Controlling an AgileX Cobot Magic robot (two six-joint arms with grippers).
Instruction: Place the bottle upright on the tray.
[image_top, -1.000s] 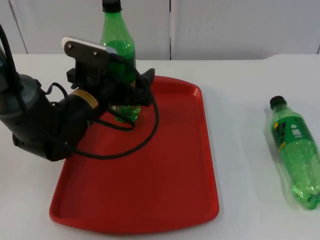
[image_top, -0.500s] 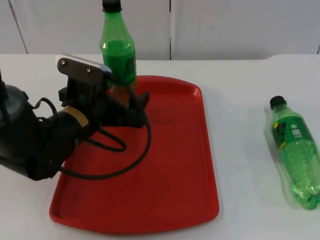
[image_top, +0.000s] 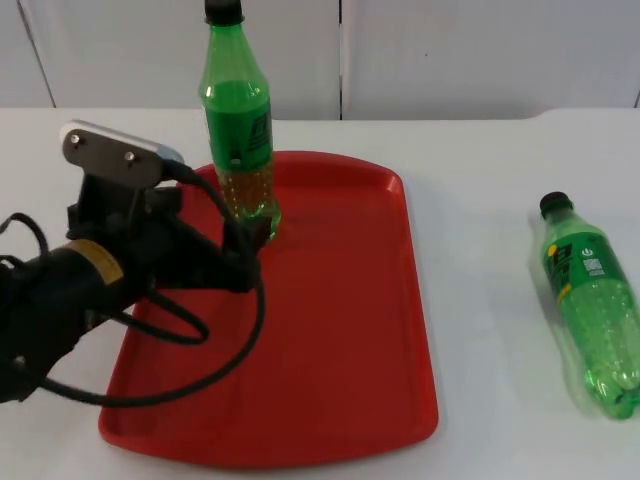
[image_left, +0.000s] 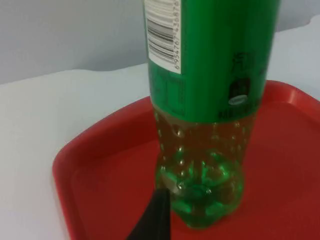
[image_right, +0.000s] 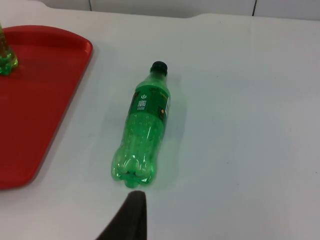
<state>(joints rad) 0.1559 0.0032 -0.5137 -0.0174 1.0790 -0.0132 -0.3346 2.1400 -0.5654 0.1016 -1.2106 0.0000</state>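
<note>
A green bottle (image_top: 238, 125) with a black cap stands upright on the back left part of the red tray (image_top: 330, 370). My left gripper (image_top: 250, 255) is open just in front of the bottle's base and is not touching it. The left wrist view looks at that bottle's lower half (image_left: 205, 150) on the tray (image_left: 100, 165) from close by, with one fingertip (image_left: 156, 215) before its base. A second green bottle (image_top: 590, 300) lies on its side on the white table at the right. My right gripper (image_right: 129, 217) waits above the table near the base of that lying bottle (image_right: 142, 132).
The tray's front and right parts hold nothing. The grey partition wall (image_top: 480, 50) closes off the table right behind the upright bottle. White table (image_right: 250, 125) spreads around the lying bottle, between it and the tray's edge (image_right: 75, 75).
My left gripper has let go of the upright bottle and drawn back toward the front left. The bottle stays standing on the tray. The lying bottle has not moved.
</note>
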